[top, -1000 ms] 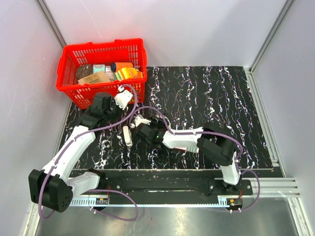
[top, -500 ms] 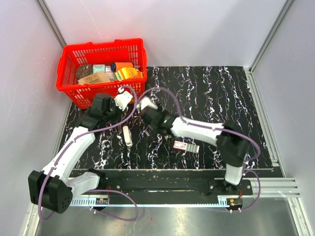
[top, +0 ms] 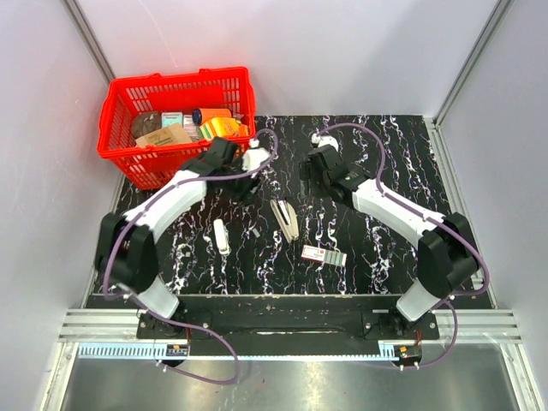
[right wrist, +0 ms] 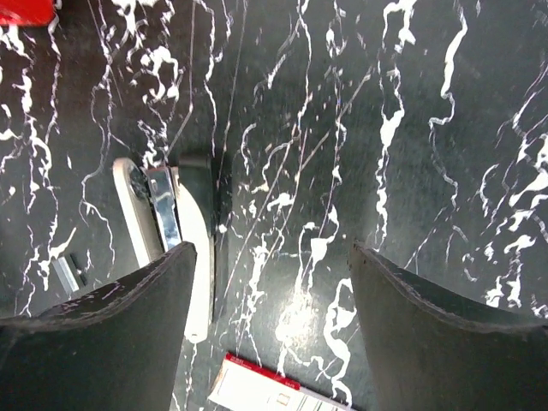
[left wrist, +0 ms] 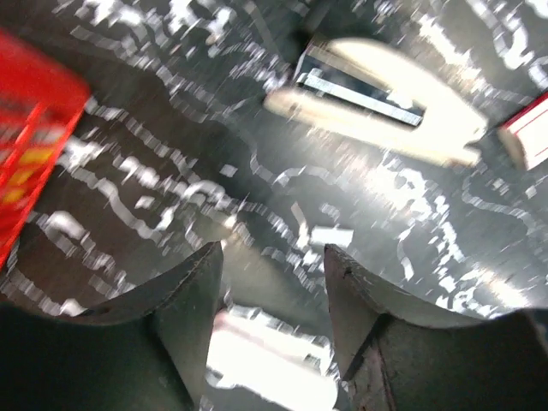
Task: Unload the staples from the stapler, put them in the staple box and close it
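1. Top view: the slim pale cream stapler [top: 285, 219] lay flat on the black white-veined mat [top: 385, 154], mid-table, free of both tools. The left gripper [top: 248, 181] hovered on its far-left side and the right gripper [top: 312, 174] on its far-right, neither touching it. My read: both arms stood off so the stapler sat unobstructed
2. Same view: a short white bar [top: 222, 236] lay left of the stapler, and a flat red-and-white labelled box [top: 324, 255] sat near its near end. A red plastic basket [top: 175, 120] of goods sat in the far-left corner, well apart. Jaw gaps weren't resolvable from here
3. Left wrist: blurred, but the fingers [left wrist: 184, 300] stood apart with only mat between them, so the left gripper was open and empty. The stapler [left wrist: 377, 103] lay ahead of the jaws, a shiny rail showing along its pale body. There was a bright patch low between the fingers; can't tell what it was
4. Right wrist: sharp. The fingers [right wrist: 445, 334] were spread wide with nothing held, so the right gripper was open and empty. The stapler [right wrist: 199, 231] was just past the finger at frame left, partly hidden by it. Its chrome channel and black end piece were visible here, which the top view didn't resolve. A small grey strip [right wrist: 67, 274] lay beside it, possibly staples, too small to confirm
5. Judgement: the exposed rail suggests the magazine was accessible; whether it was empty isn't readable in any view
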